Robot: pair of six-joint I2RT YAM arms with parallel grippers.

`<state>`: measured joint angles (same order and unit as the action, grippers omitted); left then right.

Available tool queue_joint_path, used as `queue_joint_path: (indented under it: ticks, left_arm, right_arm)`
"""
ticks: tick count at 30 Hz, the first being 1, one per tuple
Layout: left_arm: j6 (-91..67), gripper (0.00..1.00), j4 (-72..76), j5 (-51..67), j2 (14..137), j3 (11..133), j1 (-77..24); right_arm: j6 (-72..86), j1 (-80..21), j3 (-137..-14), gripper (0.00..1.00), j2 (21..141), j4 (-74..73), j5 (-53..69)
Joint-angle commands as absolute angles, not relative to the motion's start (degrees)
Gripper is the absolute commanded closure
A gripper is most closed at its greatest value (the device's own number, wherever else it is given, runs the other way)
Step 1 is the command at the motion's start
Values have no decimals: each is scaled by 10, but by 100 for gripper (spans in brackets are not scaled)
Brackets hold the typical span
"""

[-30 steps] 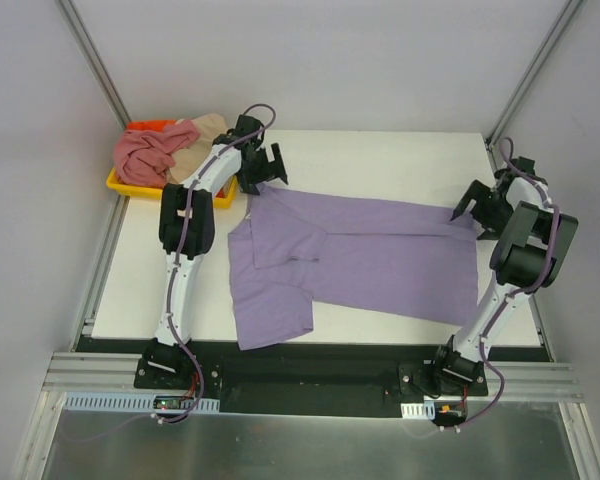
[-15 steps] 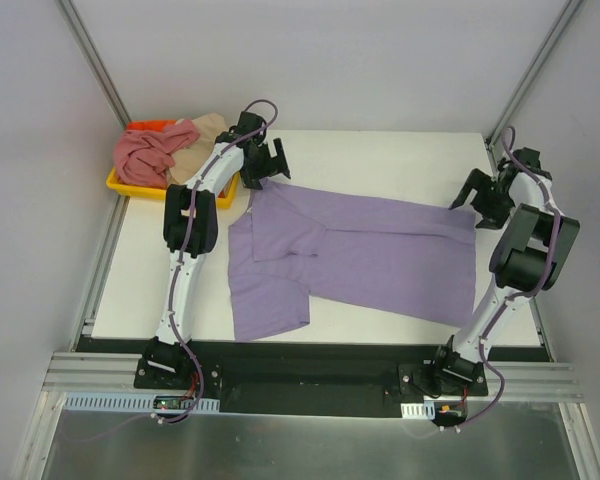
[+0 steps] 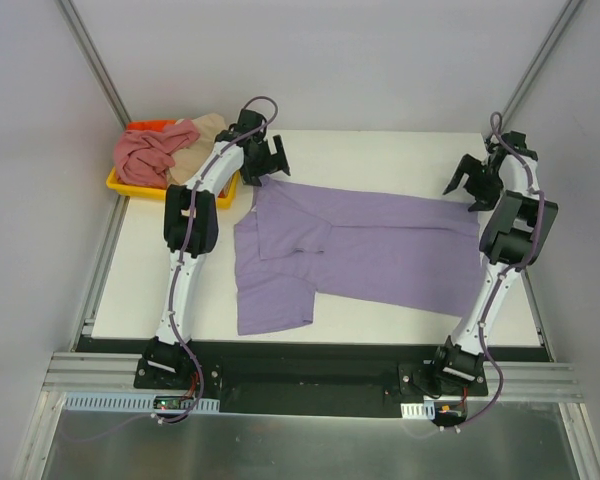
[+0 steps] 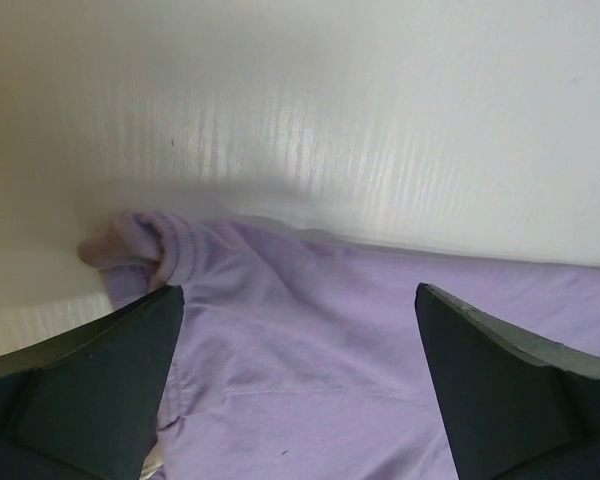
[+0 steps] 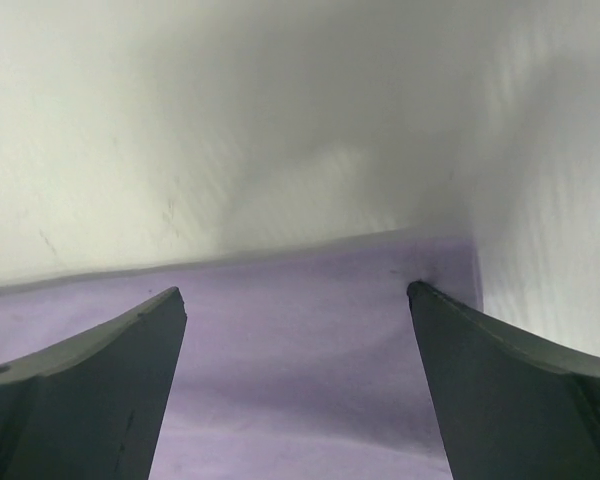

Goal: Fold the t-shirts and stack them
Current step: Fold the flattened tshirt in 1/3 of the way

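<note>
My left gripper (image 3: 265, 166) is spread wide and holds nothing. Its wrist camera shows both fingertips over the cloth, but I cannot tell whether the tips touch it. Between them lies the lavender t-shirt (image 4: 310, 350). A bunched, rolled corner of it sits just beside the left finger, against the white table (image 4: 380, 120). The cloth's far edge there is smeared and hard to read.

My right gripper (image 3: 467, 185) is also fully open and empty. Its wrist view shows the shirt's far right corner (image 5: 300, 350) between the two fingers (image 5: 80, 390). The cloth's edge runs straight across, with bare table beyond it.

Only the overhead camera gives me the whole garment. The lavender t-shirt (image 3: 380, 250) is spread across the middle of the table (image 3: 380, 160), with its left part doubled over and one flap reaching toward the near edge. The left gripper sits over its far left corner and the right gripper over its far right corner. The right arm (image 3: 510, 235) covers part of the shirt's right edge.

At far left, the pink t-shirt (image 3: 145, 155) and the beige t-shirt (image 3: 202, 135) lie crumpled together in the yellow tray (image 3: 120, 183). The left arm hides the tray's right end.
</note>
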<state>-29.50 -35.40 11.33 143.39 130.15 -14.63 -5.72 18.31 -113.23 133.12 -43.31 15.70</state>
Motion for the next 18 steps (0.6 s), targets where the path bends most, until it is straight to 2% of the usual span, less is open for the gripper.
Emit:
queue_joint_path:
  ticks: [1,5,7,9,14,18]
  left_arm:
    - [-282,1,-343,98,1436,1347,-142]
    - [-274,1,-331,134,1420,1379,-142]
    - [-270,1,-322,162,1398,1381,-143]
    - [-265,1,-320,175,1366,1367,-146]
    - [-255,1,-316,205,1273,1273,-155]
    - [-255,1,-312,216,1196,1149,-164]
  right_arm:
    - [-78,190,-1234,4,1379,-490,105]
    - [-94,190,-1242,4,1340,-505,111]
    - [-104,190,-1206,4,1285,-490,100]
    - [-112,192,-1120,4,1223,-458,67]
    - [-91,225,-948,4,1097,-391,69]
    - [-69,256,-868,1,1069,-353,126]
